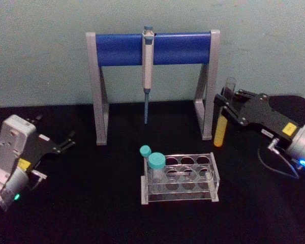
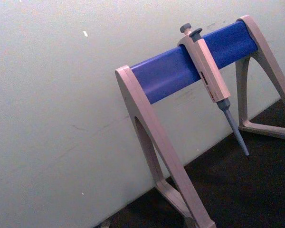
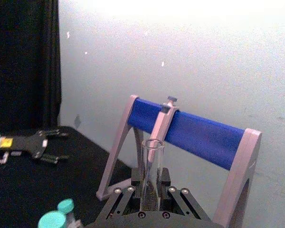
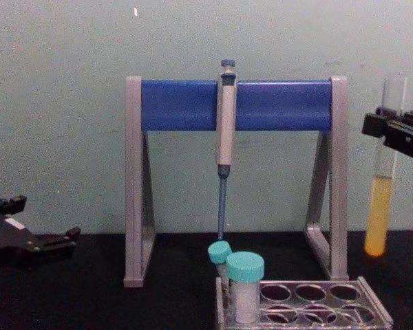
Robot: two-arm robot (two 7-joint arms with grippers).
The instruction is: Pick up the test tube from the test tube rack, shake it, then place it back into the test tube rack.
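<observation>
1. right claw (image 1: 225, 103): it is raised at the right side of the black bench (image 1: 91, 203), to the right of the right leg of the pipette stand (image 1: 152, 48). its fingers are pressed onto the test tube (image 1: 221, 127), pinching the upper part a little below the open rim.
2. test tube: it is out of the test tube rack (image 1: 216, 175) and held in the air by the right claw, upright or nearly so. it hangs behind and to the right of the rack and well apart from it. yellow-orange liquid fills the lower part, and the glass above it is clear. in the chest view the round bottom sits higher than the rack top. in the right wrist view the open mouth rises above the claw fingers, with the blue bar of the stand behind it.
3. test tube rack: it stands on the bench at centre, in front of the stand, with rows of round holes on top. two teal-capped tubes (image 1: 156, 165) stand in holes at its left end, one behind the other.
4. left claw (image 1: 68, 140): it is low at the left side of the bench, well apart from the rack, with its fingers spread and nothing between them.
5. pipette (image 1: 148, 66): it hangs from the middle of the stand's blue bar, tip pointing down behind the rack.
</observation>
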